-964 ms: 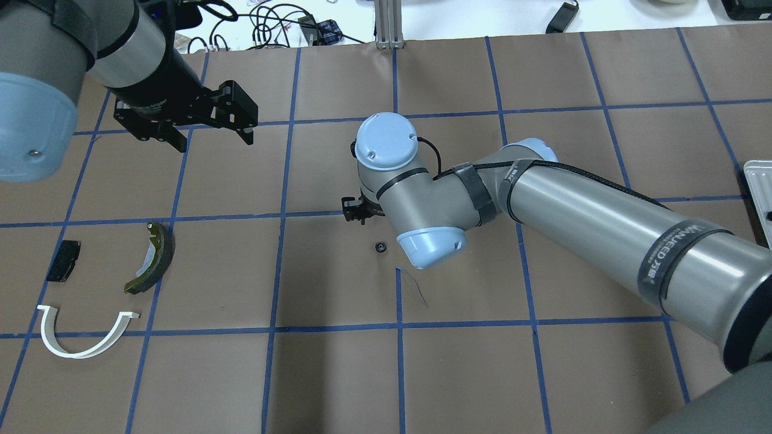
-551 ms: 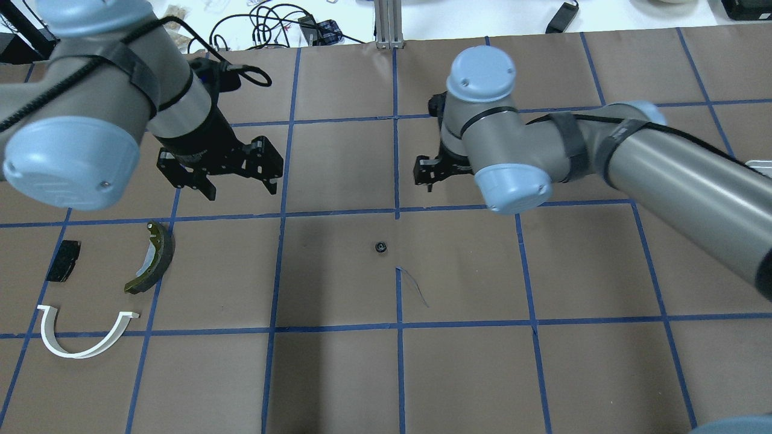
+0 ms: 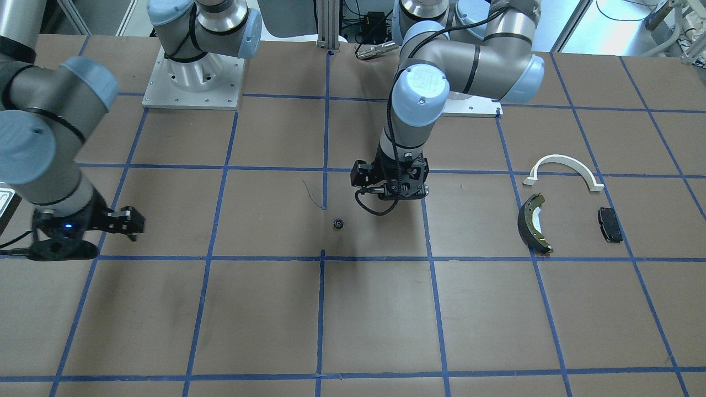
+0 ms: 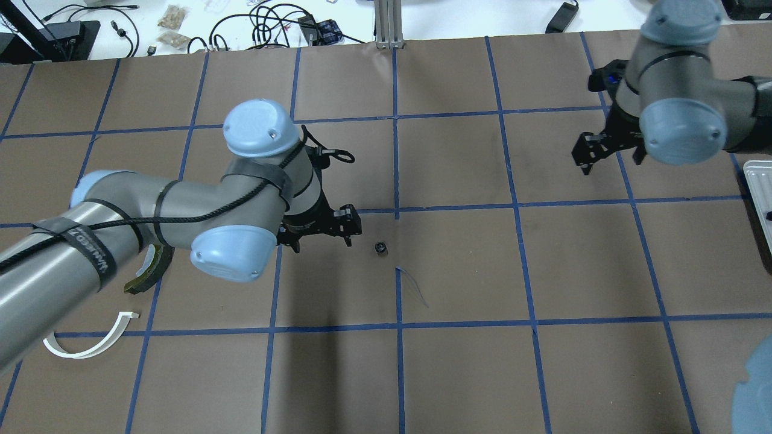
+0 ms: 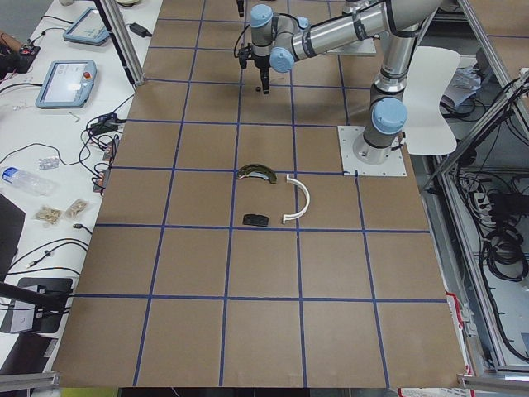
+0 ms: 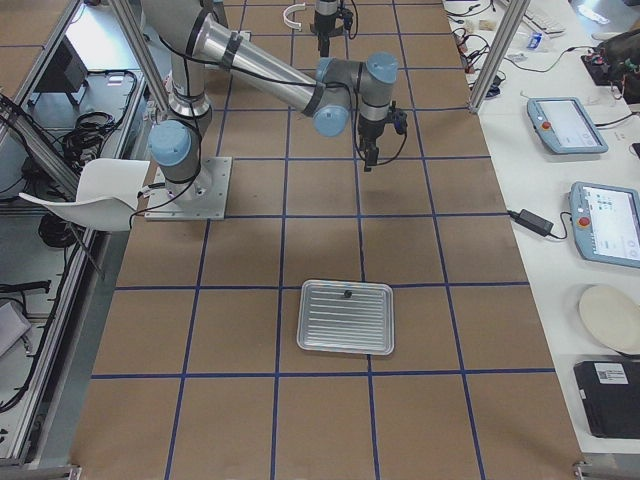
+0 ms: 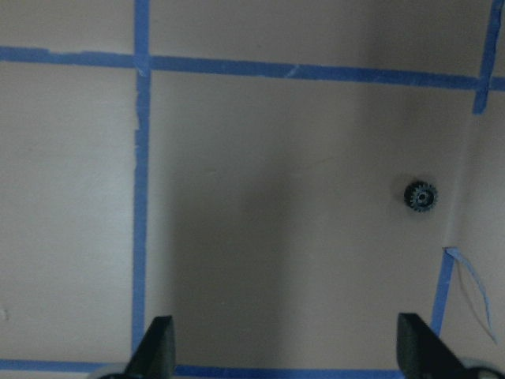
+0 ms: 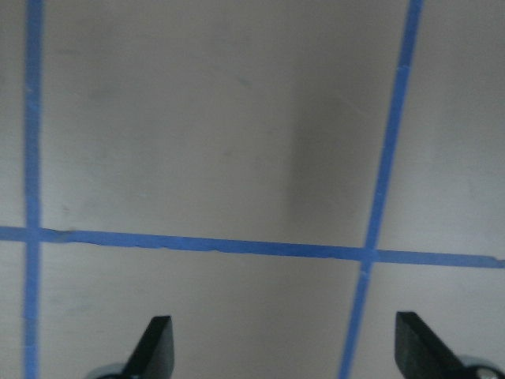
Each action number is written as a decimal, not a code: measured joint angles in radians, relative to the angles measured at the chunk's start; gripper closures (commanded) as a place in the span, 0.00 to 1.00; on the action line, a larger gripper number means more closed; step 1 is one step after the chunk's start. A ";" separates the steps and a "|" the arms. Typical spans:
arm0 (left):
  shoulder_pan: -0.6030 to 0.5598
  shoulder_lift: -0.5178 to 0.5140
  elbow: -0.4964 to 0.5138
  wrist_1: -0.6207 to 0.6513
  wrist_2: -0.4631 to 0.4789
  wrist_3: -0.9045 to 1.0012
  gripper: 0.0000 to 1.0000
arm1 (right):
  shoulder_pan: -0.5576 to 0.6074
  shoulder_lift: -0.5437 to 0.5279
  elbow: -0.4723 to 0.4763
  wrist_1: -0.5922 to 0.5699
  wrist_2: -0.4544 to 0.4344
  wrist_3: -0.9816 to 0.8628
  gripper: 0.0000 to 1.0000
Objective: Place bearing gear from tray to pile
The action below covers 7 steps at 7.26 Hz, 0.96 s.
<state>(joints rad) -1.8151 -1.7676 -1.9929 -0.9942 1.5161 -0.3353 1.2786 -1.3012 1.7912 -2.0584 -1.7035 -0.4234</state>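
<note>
The bearing gear (image 4: 380, 247) is a small black toothed ring lying on the brown paper near the table's middle; it also shows in the front view (image 3: 338, 224) and the left wrist view (image 7: 420, 195). My left gripper (image 4: 319, 232) is open and empty, just left of the gear and apart from it. My right gripper (image 4: 609, 160) is open and empty, far to the right near the tray (image 4: 759, 193). The pile lies at the left: white half-ring arch (image 3: 562, 164), brake shoe (image 3: 532, 223), black pad (image 3: 609, 224).
The tray (image 6: 346, 317) holds a small dark part (image 6: 347, 294) near its rim. My left arm covers part of the brake shoe (image 4: 148, 274) and the pad in the overhead view. Cables and clutter lie beyond the table's far edge (image 4: 271, 24).
My left arm has swung from the far left down to the middle, beside the gear. My right arm has drawn back from the middle to the right. The gear has not moved.
</note>
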 measured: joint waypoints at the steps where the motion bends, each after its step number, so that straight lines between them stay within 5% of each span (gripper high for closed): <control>1: -0.036 -0.056 -0.006 0.083 0.000 -0.047 0.00 | -0.121 0.002 0.000 -0.006 -0.005 -0.158 0.07; 4: -0.093 -0.166 0.040 0.168 0.001 -0.089 0.00 | -0.402 0.051 -0.003 -0.105 0.038 -0.579 0.16; 7: -0.118 -0.215 0.062 0.212 0.003 -0.100 0.00 | -0.495 0.196 -0.048 -0.238 0.071 -0.868 0.16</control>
<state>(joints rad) -1.9329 -1.9822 -1.9306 -0.7824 1.5187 -0.4354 0.7833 -1.1048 1.7434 -2.2969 -1.6327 -1.2916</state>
